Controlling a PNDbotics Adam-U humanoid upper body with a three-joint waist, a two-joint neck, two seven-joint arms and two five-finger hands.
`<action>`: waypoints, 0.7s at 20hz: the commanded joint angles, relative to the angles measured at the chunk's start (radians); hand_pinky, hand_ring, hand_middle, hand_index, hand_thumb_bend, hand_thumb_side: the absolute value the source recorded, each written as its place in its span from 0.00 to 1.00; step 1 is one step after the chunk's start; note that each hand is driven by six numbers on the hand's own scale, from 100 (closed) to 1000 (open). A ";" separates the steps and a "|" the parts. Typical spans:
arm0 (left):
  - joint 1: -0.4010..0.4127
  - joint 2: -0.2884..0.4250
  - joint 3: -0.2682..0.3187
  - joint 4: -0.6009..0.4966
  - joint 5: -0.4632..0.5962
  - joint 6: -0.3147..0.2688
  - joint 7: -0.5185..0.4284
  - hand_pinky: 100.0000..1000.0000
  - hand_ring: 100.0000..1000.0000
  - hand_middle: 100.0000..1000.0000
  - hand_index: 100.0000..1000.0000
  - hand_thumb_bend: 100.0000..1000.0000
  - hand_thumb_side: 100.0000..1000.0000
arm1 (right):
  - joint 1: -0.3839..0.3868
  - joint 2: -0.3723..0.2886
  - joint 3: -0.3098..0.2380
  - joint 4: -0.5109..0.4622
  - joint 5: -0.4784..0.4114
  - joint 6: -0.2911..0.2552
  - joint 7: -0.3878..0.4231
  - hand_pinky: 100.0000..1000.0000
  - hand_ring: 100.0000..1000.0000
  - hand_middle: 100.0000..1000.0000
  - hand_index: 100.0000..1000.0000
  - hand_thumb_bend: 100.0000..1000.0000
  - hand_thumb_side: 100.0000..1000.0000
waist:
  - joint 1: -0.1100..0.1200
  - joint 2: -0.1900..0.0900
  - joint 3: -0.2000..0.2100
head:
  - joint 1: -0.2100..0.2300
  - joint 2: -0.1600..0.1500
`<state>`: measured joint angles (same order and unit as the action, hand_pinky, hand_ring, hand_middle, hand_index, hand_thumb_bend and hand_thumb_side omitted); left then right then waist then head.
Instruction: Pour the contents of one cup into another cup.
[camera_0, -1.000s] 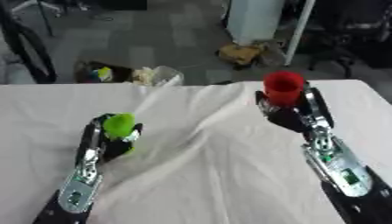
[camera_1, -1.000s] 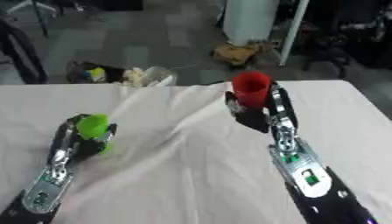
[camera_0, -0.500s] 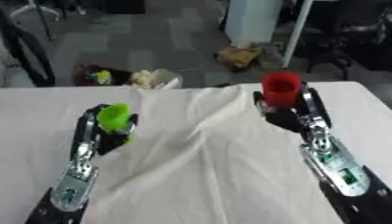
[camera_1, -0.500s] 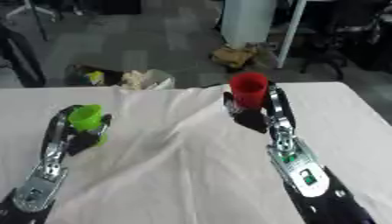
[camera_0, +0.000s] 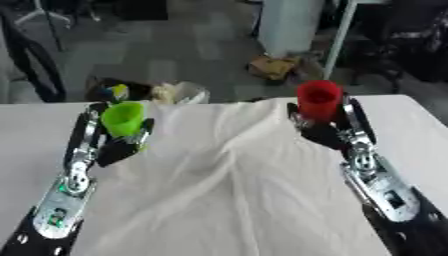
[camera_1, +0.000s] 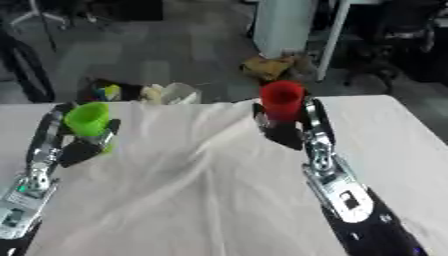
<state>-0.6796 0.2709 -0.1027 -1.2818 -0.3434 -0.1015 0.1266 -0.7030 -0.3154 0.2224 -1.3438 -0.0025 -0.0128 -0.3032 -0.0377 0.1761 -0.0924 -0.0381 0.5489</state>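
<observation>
Cups stand apart on either side of the scene, one in each of the robot's hands. The green cup (camera_0: 123, 118) sits upright in the left hand (camera_0: 116, 148), whose fingers curl round its lower half, over the left part of the counter (camera_0: 35, 130). The red cup (camera_0: 318, 100) is upright too, gripped round its base by the curled fingers of the right hand (camera_0: 321, 131), near the counter's far edge on the right. The two cups are well apart, with a broad stretch of rumpled white cloth (camera_0: 227, 185) between them; a raised fold runs down the cloth's middle. What either cup holds cannot be seen from this angle. Both forearms are held above the cloth, silver plates showing on the black frames, the left arm coming in from the lower left corner and the right arm from the lower right. Beyond the counter's far edge, on the grey floor, lies a small heap of bags and coloured bits (camera_0: 144, 93).
</observation>
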 joint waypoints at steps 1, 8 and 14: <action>-0.004 0.035 -0.028 -0.060 0.015 0.012 -0.038 0.00 0.15 0.25 0.55 0.18 0.14 | -0.014 -0.034 -0.005 -0.038 -0.011 0.004 0.009 0.40 0.30 0.39 0.56 0.00 0.00 | 0.000 -0.023 0.002 | -0.007 0.008; 0.025 0.028 -0.071 -0.082 0.031 0.018 -0.099 0.00 0.15 0.25 0.54 0.17 0.15 | -0.038 -0.047 0.011 -0.070 0.000 0.015 0.041 0.39 0.29 0.38 0.56 0.00 0.00 | -0.006 -0.032 0.018 | -0.009 0.012; 0.038 0.009 -0.082 -0.075 0.023 0.008 -0.112 0.00 0.15 0.25 0.54 0.17 0.15 | -0.081 -0.058 0.029 -0.087 0.041 0.022 0.080 0.39 0.28 0.37 0.55 0.00 0.00 | -0.013 -0.036 0.022 | -0.006 0.011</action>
<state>-0.6307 0.2766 -0.1812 -1.3418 -0.3177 -0.0900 0.0192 -0.7589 -0.3439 0.2530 -1.4039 0.0251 0.0103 -0.2336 -0.0522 0.1592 -0.0703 -0.0454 0.5535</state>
